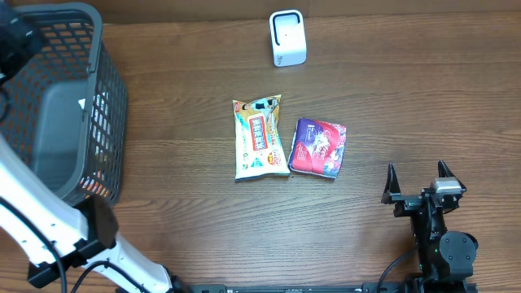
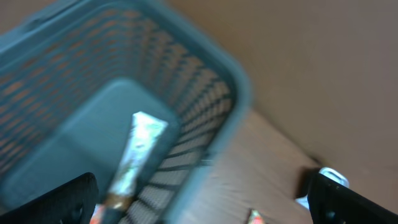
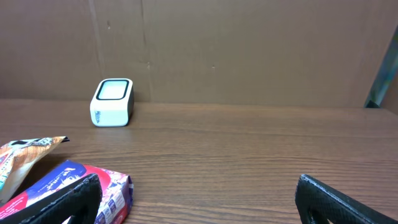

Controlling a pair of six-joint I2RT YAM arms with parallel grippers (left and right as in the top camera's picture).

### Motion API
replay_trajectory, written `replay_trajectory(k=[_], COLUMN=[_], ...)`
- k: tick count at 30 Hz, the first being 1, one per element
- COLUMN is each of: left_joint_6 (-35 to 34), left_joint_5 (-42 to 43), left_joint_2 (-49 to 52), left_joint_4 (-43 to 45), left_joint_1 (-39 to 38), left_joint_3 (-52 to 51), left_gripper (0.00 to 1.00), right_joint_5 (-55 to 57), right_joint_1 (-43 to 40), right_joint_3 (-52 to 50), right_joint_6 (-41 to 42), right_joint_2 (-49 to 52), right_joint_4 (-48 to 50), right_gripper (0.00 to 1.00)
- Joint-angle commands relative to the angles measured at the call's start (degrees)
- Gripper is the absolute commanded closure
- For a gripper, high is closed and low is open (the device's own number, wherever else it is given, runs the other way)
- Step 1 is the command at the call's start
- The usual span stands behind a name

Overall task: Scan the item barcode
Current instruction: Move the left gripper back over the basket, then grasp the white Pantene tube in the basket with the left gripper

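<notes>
Broadly, the wooden table point(image 1: 407, 98) fills the overhead view, and the dark mesh basket point(image 1: 112, 106) stands at its far left corner. My left gripper point(image 2: 199, 208) hangs above that basket, its jaws spread wide with nothing between them; my left wrist camera is blurred, but it shows one dark finger point(image 2: 62, 199) at each lower corner and the basket's rim and floor below. My right gripper point(image 1: 417, 183) sits near the right front of the table, jaws likewise fully apart and empty, well away from the goods. Near the middle of the table lie two items flat and side by side: a yellow-orange snack packet point(image 1: 259, 137) on the left and a purple-red packet point(image 1: 318, 146) just beside it on the right, their edges touching or nearly so. From my right wrist camera the purple-red packet is nearest me, with the yellow-orange one behind it at the frame's left edge. The small white scanner point(image 1: 287, 38) stands upright at the far edge of the table, beyond both packets and apart from them. Smallest of all, a slim pale packet point(image 2: 140, 146) lies on the basket's floor, its print too blurred to read.
</notes>
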Motion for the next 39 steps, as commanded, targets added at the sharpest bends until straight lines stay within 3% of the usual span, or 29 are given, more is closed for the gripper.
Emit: replay_trajectory(k=[1, 4, 7, 15, 33, 39], left_joint_6=[1.8, 1.9, 3.3, 5.7, 5.6, 5.5], left_joint_5=[-1.2, -4.5, -5.7, -5.6, -10.0, -11.5], left_joint_2=[0.5, 1.0, 2.2, 6.0, 19.9, 22.6], left_joint_4=[-0.3, 0.0, 1.4, 8.2, 11.7, 13.9], left_joint_1=[5.0, 6.8, 7.0, 5.3, -1.6, -2.0], left_joint_3=[-7.7, -15.3, -22.1, -35.6, -45.3, -45.3], left_gripper=[0.0, 0.02, 0.11, 0.1, 0.1, 0.15], right_joint_5=[0.1, 0.1, 0.1, 0.1, 0.1, 0.1], right_joint_1=[-0.2, -0.2, -0.2, -0.2, -0.2, -0.2], right_joint_3=[-0.6, -0.6, -0.6, -0.6, -0.6, -0.6], right_joint_6=[0.0, 0.0, 0.0, 0.0, 0.0, 0.0], right_joint_2=[-0.5, -0.5, -0.4, -0.4, -0.5, -0.4], right_joint_4=[0.3, 0.3, 0.3, 0.3, 0.3, 0.3], right_gripper=[0.0, 0.0, 0.0, 0.0, 0.0, 0.0])
